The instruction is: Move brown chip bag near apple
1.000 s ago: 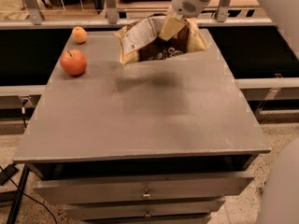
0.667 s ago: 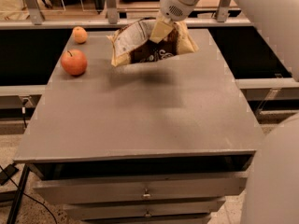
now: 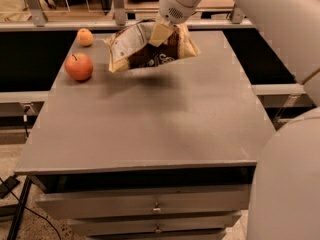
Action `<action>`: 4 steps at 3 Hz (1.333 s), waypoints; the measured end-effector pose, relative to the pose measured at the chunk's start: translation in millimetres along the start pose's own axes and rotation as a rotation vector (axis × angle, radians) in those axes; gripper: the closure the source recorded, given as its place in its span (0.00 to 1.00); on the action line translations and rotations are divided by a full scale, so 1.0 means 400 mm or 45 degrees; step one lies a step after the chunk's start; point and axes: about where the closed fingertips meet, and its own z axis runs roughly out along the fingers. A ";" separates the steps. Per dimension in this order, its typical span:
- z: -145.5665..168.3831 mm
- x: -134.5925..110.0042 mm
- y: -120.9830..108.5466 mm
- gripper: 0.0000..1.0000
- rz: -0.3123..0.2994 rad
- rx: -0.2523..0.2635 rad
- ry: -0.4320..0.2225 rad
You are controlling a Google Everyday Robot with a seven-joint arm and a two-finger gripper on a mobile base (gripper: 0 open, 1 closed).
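Note:
The brown chip bag (image 3: 145, 49), dark brown and tan with a white label panel facing left, hangs in the air above the far middle of the grey table (image 3: 150, 119). My gripper (image 3: 161, 33) is shut on the bag's top edge and holds it clear of the surface, with its shadow below. The apple (image 3: 79, 66), red-orange with a short dark stem, sits on the table's far left, a short way left of the bag.
A smaller yellow-orange fruit (image 3: 85, 37) lies behind the apple at the far left corner. A metal rail (image 3: 60, 24) runs behind the table. Drawers (image 3: 155, 206) are under the front edge. My white arm (image 3: 280, 39) fills the right side.
My gripper has carried the chip bag leftward, toward the apple, still lifted above the table. The apple and the small fruit have not moved.

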 end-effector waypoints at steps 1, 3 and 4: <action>0.021 -0.021 0.012 1.00 -0.013 -0.024 -0.017; 0.044 -0.038 0.029 1.00 -0.035 -0.039 -0.001; 0.057 -0.043 0.038 1.00 -0.042 -0.042 0.015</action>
